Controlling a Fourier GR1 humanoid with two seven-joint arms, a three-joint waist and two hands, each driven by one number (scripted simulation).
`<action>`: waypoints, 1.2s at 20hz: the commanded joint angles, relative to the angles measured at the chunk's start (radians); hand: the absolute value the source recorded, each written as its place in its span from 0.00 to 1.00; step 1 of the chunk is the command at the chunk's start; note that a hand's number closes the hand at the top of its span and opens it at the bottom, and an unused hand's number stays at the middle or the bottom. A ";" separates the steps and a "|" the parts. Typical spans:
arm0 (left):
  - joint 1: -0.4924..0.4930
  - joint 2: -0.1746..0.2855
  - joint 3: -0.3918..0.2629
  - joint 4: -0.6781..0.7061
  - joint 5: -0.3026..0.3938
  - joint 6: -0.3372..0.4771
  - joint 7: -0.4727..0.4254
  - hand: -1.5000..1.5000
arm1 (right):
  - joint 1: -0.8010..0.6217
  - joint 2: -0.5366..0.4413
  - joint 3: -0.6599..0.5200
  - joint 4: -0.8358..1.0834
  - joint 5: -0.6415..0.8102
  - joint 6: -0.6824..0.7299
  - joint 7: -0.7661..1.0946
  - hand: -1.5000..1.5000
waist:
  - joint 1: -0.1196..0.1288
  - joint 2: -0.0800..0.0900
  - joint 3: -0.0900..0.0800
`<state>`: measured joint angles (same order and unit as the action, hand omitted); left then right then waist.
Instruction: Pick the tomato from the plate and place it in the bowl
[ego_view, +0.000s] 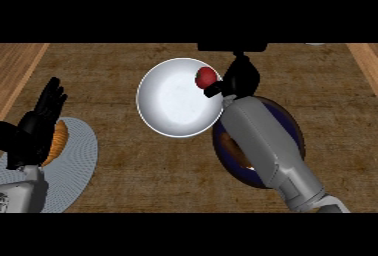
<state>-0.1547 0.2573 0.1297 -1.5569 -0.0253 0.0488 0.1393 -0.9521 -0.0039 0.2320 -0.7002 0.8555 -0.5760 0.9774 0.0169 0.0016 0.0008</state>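
- Tomato (206, 77) sits at the far right rim of the white bowl (173, 102), just left of the right robot hand (240, 75); grip cannot be told.
- Left robot hand (43, 117) rests open, far left.

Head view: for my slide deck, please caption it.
Right hand at the tomato on the white bowl, forearm over the blue plate; left hand rests open.

A red tomato (206, 77) against the white bowl (173, 107). Right, a dark blue plate (292, 125) with an orange-brown centre. Black left hand (40, 116) and right hand (241, 75), grey forearms (260, 142), brown wood-grain counter (148, 175). Near left, a pale grey, finely ribbed mat (81, 150).
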 joint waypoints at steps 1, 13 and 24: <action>-0.009 0.001 0.006 0.025 0.003 -0.003 0.005 0.50 | 0.058 0.004 -0.045 -0.135 -0.054 -0.239 -0.074 0.00 | -0.018 0.000 0.001; 0.031 0.027 0.056 0.001 0.021 -0.009 0.003 0.50 | 0.530 -0.011 -0.019 -0.775 -0.140 -0.363 -0.180 0.00 | -0.055 -0.013 -0.001; 0.019 0.031 0.052 -0.019 0.030 -0.034 0.024 0.50 | 1.145 -0.217 0.160 -1.419 -0.407 -0.367 -0.429 0.00 | -0.034 -0.007 0.001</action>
<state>-0.1393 0.2744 0.1777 -1.5469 -0.0111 0.0389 0.1357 0.0270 -0.1269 0.3632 -1.9436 0.5733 -0.9360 0.6605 -0.0285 -0.0073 0.0009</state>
